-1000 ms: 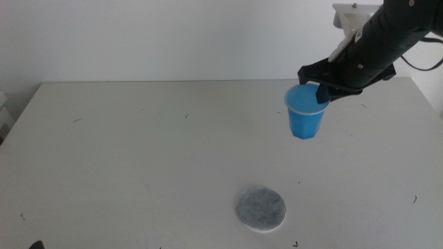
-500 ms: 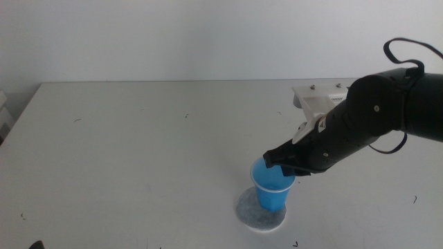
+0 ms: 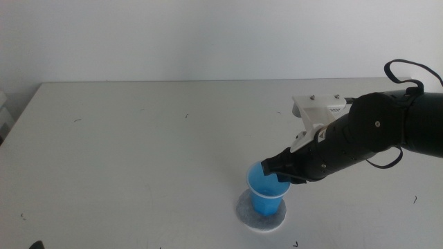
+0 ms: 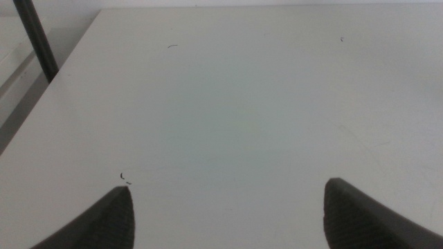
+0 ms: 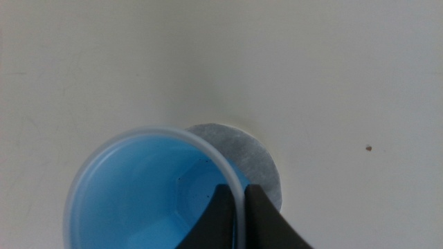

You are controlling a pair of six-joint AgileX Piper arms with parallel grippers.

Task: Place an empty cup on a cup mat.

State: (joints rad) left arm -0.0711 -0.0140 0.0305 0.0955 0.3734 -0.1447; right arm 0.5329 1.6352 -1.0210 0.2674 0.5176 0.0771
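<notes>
Right gripper (image 3: pixel 280 174) pinches the thin pale rim of the cup (image 3: pixel 267 194), one dark jaw inside, one outside. Cup is bright blue smooth plastic, tapered, upright over the cup mat (image 3: pixel 261 214), a flat round mottled grey felt-like disc; base contact unclear. Left gripper (image 4: pixel 228 211) hangs with jaws spread over bare white table (image 4: pixel 228 104).

Cup (image 3: pixel 266 190) lowered, seemingly onto mat (image 3: pixel 260 214).

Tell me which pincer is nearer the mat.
Right. The right pincer grips the rim of the cup directly over the mat. The left pincer is open over bare table, mat out of its view.
</notes>
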